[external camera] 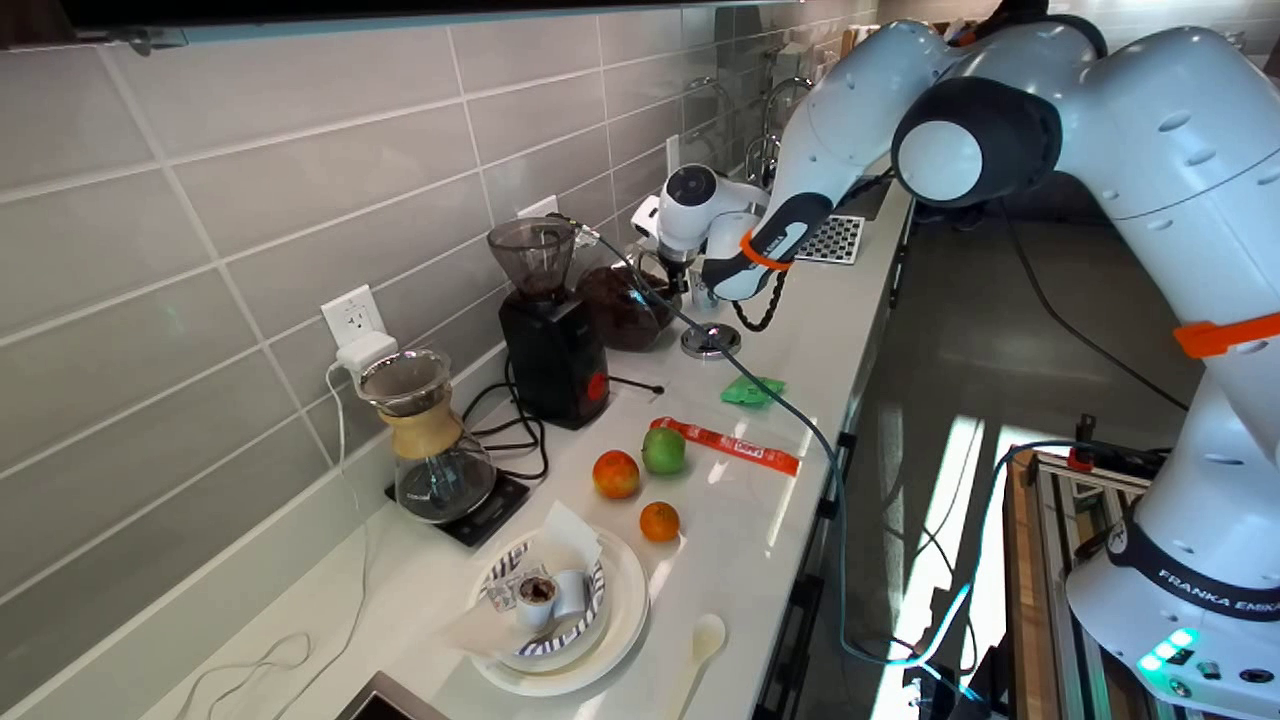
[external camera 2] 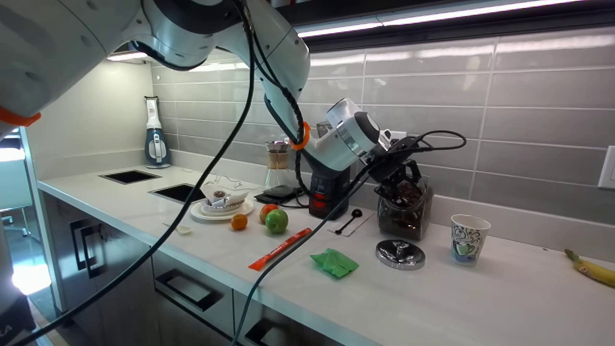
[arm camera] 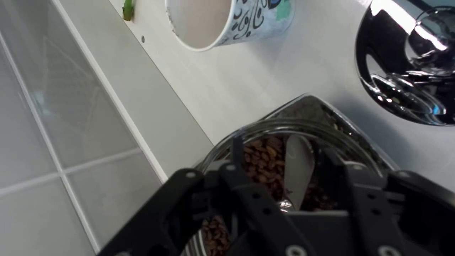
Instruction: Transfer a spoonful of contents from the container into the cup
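The black, two-fingered pincer (arm camera: 284,147) is held at the mouth of a clear glass jar of brown beans (external camera 2: 401,226); its fingers are set wide apart, with a pale, shiny-necked, spoon-like utensil (arm camera: 298,170) seen in the jar between them; near the pincer, lower and to one side, a white paper cup printed with dark swirls (external camera 2: 468,242) is stood upright; below the pincer a round, shiny chrome lid (external camera 2: 400,254) is laid on a long, glossy white countertop (external camera 2: 432,307); behind the pincer the room is lined with grey rectangular tiles (external camera 2: 538,122); above it a bright strip light (external camera 2: 480,12) is fixed; lower than the pincer, dark wood-look cabinets (external camera 2: 127,307) are fitted under the counter, and in an exterior view a smooth grey floor (external camera: 955,310) is crossed by bright patches of light (external camera: 948,490).
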`<state>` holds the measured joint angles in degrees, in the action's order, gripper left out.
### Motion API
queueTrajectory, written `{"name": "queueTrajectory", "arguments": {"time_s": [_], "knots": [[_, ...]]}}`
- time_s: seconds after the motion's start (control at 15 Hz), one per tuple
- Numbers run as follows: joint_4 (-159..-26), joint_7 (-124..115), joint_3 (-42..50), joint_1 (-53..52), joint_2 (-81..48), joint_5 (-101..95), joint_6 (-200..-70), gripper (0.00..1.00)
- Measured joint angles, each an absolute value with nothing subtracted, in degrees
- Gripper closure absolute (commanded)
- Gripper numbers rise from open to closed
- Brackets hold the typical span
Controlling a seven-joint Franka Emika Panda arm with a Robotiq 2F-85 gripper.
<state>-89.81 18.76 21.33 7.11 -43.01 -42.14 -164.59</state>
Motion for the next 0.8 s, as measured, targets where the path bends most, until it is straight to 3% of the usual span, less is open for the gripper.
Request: {"name": "queueTrajectory", "arguments": {"time_s": [0.13, 0.8], "knots": [[-89.82, 17.33, 22.00, 6.56, -42.85, -42.43, -163.51, 0.01], [-90.83, 14.23, 20.40, 6.21, -38.90, -42.22, -148.87, 0.00]]}}
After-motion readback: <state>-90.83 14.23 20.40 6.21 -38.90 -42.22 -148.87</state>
